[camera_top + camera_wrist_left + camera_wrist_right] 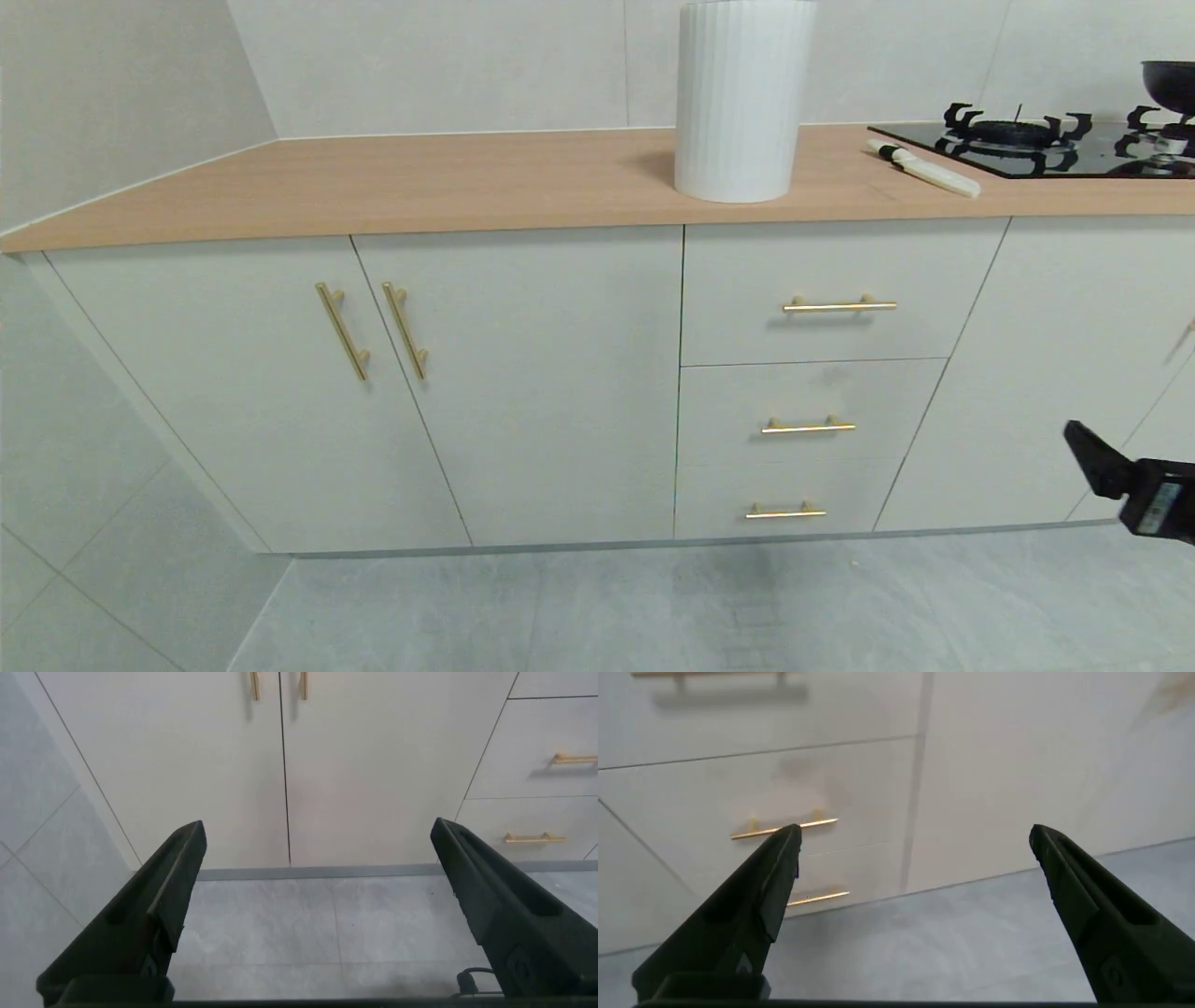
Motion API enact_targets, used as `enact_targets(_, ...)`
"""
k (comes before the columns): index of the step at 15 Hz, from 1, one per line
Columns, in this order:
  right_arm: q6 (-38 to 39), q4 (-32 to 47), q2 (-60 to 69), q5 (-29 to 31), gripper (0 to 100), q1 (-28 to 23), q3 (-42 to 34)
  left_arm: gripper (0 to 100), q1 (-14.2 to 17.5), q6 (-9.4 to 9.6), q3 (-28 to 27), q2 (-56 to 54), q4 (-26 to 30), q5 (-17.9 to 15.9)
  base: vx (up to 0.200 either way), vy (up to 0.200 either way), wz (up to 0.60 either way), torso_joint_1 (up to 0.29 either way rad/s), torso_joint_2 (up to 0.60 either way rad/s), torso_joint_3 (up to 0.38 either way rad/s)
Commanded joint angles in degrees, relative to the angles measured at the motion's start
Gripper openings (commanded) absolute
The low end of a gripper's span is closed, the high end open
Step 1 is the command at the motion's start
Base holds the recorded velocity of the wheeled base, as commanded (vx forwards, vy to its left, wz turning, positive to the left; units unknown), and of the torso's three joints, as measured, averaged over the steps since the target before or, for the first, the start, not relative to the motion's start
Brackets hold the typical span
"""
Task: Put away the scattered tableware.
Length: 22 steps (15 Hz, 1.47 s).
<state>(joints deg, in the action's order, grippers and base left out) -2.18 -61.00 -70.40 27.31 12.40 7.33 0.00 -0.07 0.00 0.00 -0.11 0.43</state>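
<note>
A long white utensil (924, 168) with a dark band lies on the wooden countertop (420, 182), just left of the black hob (1036, 154). A tall white ribbed container (739, 98) stands on the counter left of it. My left gripper (318, 831) is open and empty, low in front of the double cabinet doors (285, 765). My right gripper (915, 833) is open too, holding nothing, low before the drawer stack (757, 784). One of its black fingers (1092, 459) shows at the right edge of the head view, well below counter height.
Three drawers with gold handles (838, 304) sit under the container, all closed. Two closed cabinet doors with gold handles (343, 331) are to their left. A dark pan (1172, 84) rests on the hob. Grey tiled floor (597, 616) lies in front.
</note>
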Motion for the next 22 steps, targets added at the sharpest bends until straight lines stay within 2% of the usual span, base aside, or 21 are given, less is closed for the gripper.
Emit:
enact_targets(1,-6.7,17.8,30.8,2.1,100,-0.6,-2.4,100,0.0,-0.01,0.0,0.0,0.0,0.0,0.0,0.0,0.0,0.0,0.0,0.0)
enact_targets(2,-7.4,26.5,37.8,2.3,100,-0.9,-0.6,100,0.0,-0.01,0.0,0.0,-0.1,0.0,0.0,0.0,0.0,0.0,0.0,0.0)
enact_targets(3,-7.5,44.1,50.0,2.3,100,-3.6,4.3,100,0.0,-0.01,0.0,0.0,0.0,0.0,0.0,0.0,0.0,0.0,0.0,0.0)
enact_targets(5,-7.6,62.1,61.8,1.7,100,-6.3,10.2,100,0.0,-0.01,0.0,0.0,-0.1,0.0,0.0,0.0,0.0,0.0,0.0,0.0)
enact_targets(6,-7.7,67.4,65.0,1.7,100,-6.7,12.2,100,0.0,-0.01,0.0,0.0,-0.1,0.0,0.0,0.0,0.0,0.0,0.0,0.0)
enact_targets(9,-8.0,68.3,68.0,1.4,100,-11.4,13.3,100,0.0,-0.01,0.0,0.0,-0.1,0.0,0.0,0.0,0.0,0.0,0.0,0.0)
enact_targets(11,-8.7,70.8,70.4,0.9,100,-12.1,13.1,100,0.0,-0.01,0.0,0.0,-0.1,0.0,0.0,0.0,0.0,0.0,0.0,0.0)
enact_targets(12,-8.0,70.8,70.4,-1.5,100,-12.1,12.0,100,0.0,-0.01,0.0,0.0,-0.1,0.0,0.0,0.0,0.0,0.0,0.0,0.0)
enact_targets(15,0.0,68.4,70.4,-15.9,100,-12.1,1.9,100,0.0,-0.01,0.0,0.0,0.0,0.0,0.0,0.0,0.0,0.0,0.0,0.0)
enact_targets(17,1.7,57.2,70.4,-23.6,100,-12.1,-5.7,100,0.0,-0.01,0.0,0.0,0.0,0.0,0.0,0.0,0.0,0.0,0.0,0.0)
enact_targets(18,1.6,54.1,70.4,-27.0,100,-12.1,-7.3,100,0.0,-0.01,0.0,0.0,0.0,0.0,0.0,0.0,0.0,0.0,0.0,0.0)
enact_targets(22,1.7,59.9,70.4,-28.8,100,-12.1,-7.3,100,0.0,-0.01,0.0,0.0,-0.1,0.0,0.0,0.0,0.0,0.0,0.0,0.0)
